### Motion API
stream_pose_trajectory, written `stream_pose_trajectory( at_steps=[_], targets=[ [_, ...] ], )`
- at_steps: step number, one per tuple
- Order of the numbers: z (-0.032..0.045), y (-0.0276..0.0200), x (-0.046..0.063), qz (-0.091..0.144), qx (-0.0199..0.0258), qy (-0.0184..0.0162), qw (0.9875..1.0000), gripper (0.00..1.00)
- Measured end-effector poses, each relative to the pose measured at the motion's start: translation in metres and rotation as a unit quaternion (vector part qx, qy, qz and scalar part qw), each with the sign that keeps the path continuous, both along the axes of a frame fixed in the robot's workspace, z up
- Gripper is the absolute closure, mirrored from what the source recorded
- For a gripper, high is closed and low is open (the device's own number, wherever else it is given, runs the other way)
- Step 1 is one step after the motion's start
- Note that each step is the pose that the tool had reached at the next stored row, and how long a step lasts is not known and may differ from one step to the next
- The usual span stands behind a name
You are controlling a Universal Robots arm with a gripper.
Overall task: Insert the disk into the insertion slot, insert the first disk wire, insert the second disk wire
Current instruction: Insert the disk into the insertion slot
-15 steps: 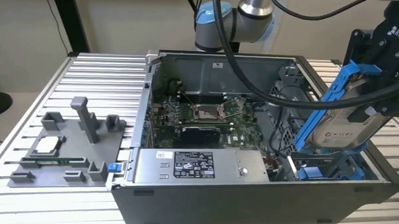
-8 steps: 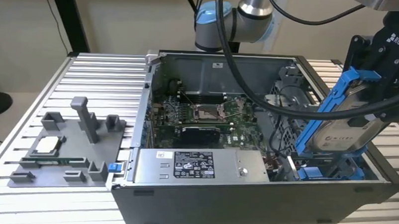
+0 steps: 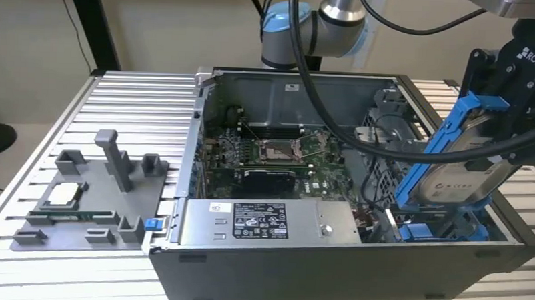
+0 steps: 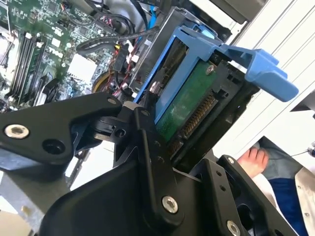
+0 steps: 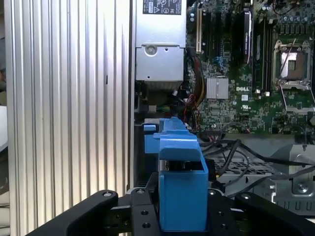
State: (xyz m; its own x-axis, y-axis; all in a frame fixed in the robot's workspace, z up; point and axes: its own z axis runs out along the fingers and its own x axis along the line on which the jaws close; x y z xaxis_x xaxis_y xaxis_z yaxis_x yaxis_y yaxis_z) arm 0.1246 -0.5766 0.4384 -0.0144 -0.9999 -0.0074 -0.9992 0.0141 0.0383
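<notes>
My gripper [image 3: 508, 108] is shut on the disk [image 3: 458, 182], a silver-grey drive clipped in a bright blue frame. It holds the disk tilted, lower end first, over the exterior view's right side of the open computer case. The lower end of the disk hangs just above the insertion slot [image 3: 432, 230], a grey metal bay with blue guides. In the second wrist view the disk [image 4: 189, 105] shows its green board and connector between the black fingers [image 4: 147, 142]. In the first wrist view the gripper [image 5: 182, 216] clamps the disk's blue frame [image 5: 181, 189]. Loose black cables [image 5: 236, 152] lie beside the bay.
The grey power-supply box [image 3: 263, 223] lies along the case's front, with the motherboard [image 3: 281, 150] behind it. Thick black arm cables [image 3: 340, 119] hang across the case. A grey fixture plate [image 3: 87, 204] with small parts rests on the slatted table [image 3: 135, 112]. A person's hand [image 4: 251, 160] is nearby.
</notes>
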Motion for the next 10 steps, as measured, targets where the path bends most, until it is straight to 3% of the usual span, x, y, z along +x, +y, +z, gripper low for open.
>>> stream_pose_trajectory(
  at_steps=[4, 10],
  targets=[
    [-0.0052, -0.0016, 0.004, 0.000, 0.0045, 0.0000, 1.0000, 1.00],
    [-0.0158, -0.0029, 0.007, 0.000, 0.0064, 0.0000, 1.0000, 1.00]
  ],
)
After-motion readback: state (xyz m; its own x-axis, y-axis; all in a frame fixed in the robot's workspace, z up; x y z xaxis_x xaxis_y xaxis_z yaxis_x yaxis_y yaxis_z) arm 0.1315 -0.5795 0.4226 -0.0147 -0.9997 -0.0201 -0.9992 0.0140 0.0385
